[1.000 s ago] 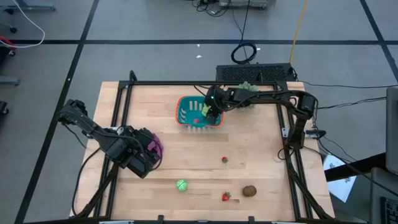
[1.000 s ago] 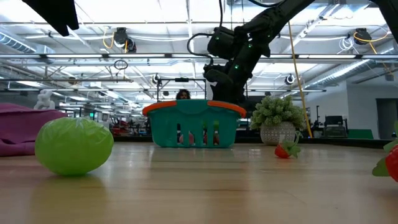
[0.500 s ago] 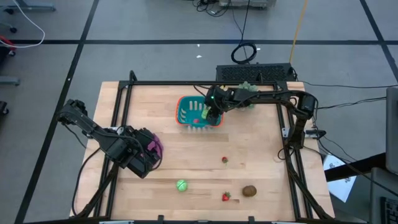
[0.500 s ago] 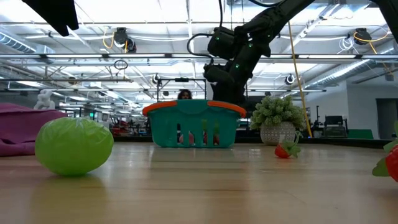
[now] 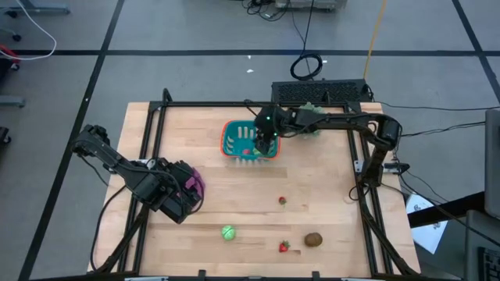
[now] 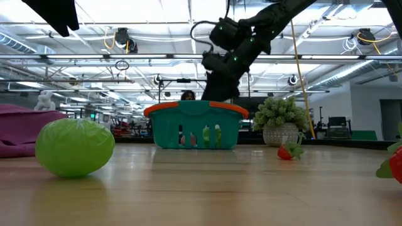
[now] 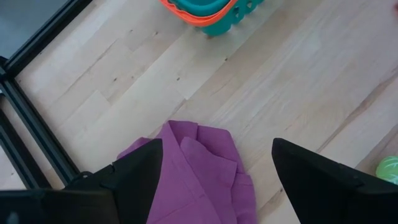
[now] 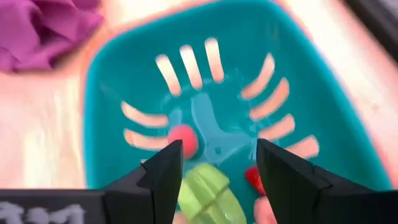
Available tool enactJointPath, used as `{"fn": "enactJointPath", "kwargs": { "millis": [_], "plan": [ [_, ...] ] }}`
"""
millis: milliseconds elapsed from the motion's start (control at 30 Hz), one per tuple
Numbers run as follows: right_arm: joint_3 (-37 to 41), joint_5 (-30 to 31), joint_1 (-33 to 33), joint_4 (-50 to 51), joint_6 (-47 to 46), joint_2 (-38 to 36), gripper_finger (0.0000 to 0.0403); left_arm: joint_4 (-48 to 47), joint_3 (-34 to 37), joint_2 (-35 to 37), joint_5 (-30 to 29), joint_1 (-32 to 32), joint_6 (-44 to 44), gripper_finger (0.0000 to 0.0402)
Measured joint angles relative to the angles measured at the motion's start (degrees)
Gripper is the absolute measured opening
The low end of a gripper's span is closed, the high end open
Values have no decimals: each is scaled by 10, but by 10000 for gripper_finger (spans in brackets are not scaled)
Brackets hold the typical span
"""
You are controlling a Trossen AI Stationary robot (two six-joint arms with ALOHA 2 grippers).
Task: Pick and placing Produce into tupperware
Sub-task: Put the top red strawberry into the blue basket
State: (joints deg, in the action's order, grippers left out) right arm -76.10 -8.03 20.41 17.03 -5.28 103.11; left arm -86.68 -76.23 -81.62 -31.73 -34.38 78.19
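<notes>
The teal basket with the orange rim (image 5: 244, 142) stands at the far middle of the table. My right gripper (image 8: 217, 144) hangs open above its inside (image 5: 266, 143). On the basket floor lie a green piece (image 8: 208, 194) and two small red pieces (image 8: 183, 140) (image 8: 254, 177). On the near part of the table lie a green ball (image 5: 227, 232), a small red piece (image 5: 282, 200), a strawberry (image 5: 284, 247) and a brown kiwi (image 5: 313, 240). My left gripper (image 7: 216, 143) waits open over the purple cloth (image 7: 199, 171) at the left.
A spiky pale-green plant ball in a pot (image 5: 311, 111) stands just right of the basket, under the right arm. A black frame (image 5: 367, 187) runs along the table's edges. Bare wood (image 5: 312, 172) lies between the basket and the loose produce.
My right gripper has risen out of the basket and shifted a little toward the table's left. A green piece now shows through the basket's slots in the low view, where only red showed before.
</notes>
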Motion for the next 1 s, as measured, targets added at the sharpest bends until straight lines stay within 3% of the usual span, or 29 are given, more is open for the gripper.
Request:
{"fn": "enactJointPath", "kwargs": {
  "millis": [200, 400, 700, 1000],
  "plan": [
    [-4, -34, -29, -2, -3, -59, 192, 0, 0, 0, 2, 0, 0, 308],
    [-4, -79, -131, 91, -45, -130, 192, 2, 0, 0, 2, 0, 1, 308],
    [21, 42, -319, 195, -185, -132, 192, 22, 0, 0, 2, 0, 1, 308],
    [150, 50, -357, 192, -328, -132, 192, 74, 0, 0, 2, 0, -30, 308]
  ]
}}
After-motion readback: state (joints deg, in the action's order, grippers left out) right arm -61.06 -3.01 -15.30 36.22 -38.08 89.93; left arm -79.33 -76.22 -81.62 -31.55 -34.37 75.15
